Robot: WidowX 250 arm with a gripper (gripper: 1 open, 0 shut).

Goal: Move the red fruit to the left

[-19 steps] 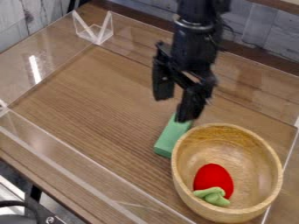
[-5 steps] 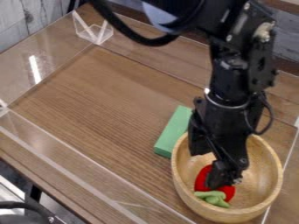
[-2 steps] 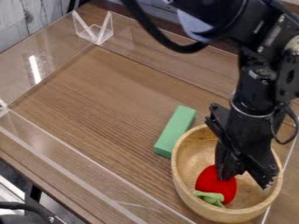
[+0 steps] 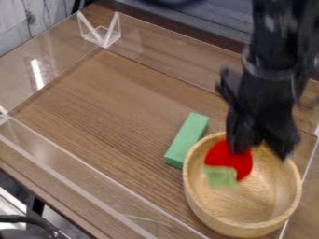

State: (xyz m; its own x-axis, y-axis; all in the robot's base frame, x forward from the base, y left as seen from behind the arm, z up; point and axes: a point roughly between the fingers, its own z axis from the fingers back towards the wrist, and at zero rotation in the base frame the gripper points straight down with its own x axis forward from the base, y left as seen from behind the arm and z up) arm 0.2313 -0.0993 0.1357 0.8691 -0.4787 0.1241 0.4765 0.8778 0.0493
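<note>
Since the preceding frame, my fingers (image 4: 243, 140) have risen out of the wooden bowl (image 4: 277, 194) and brought the red fruit (image 4: 228, 159) up with them.

Fingers status: closed on the red fruit, gripping it from above. My arm points downward and is smeared by motion blur.

Fruit position: lifted clear of the bowl floor and suspended above the left part of the bowl. Its light-green leafy cap hangs on the underside. Blur prevents me from telling whether the cap touches the bowl.

Bowl position: unchanged, standing at the near right of the counter (image 4: 112, 107).

Green block (image 4: 187, 140): unchanged. It lies flat on the counter just beside the bowl's left rim, with its long axis running diagonally from near left to far right.

Surface: the counter is mid-brown with a wood grain that runs diagonally across the view. Bright reflections cross it at the far left.

Enclosure: clear panels (image 4: 37, 140) stand along the left and near edges of the counter. A small clear folded stand (image 4: 97, 30) sits upright at the far left corner.

Room: a grey tiled wall (image 4: 137, 11) runs behind the counter. A dark rounded item (image 4: 13, 226) shows below the near left edge; I cannot identify it.
</note>
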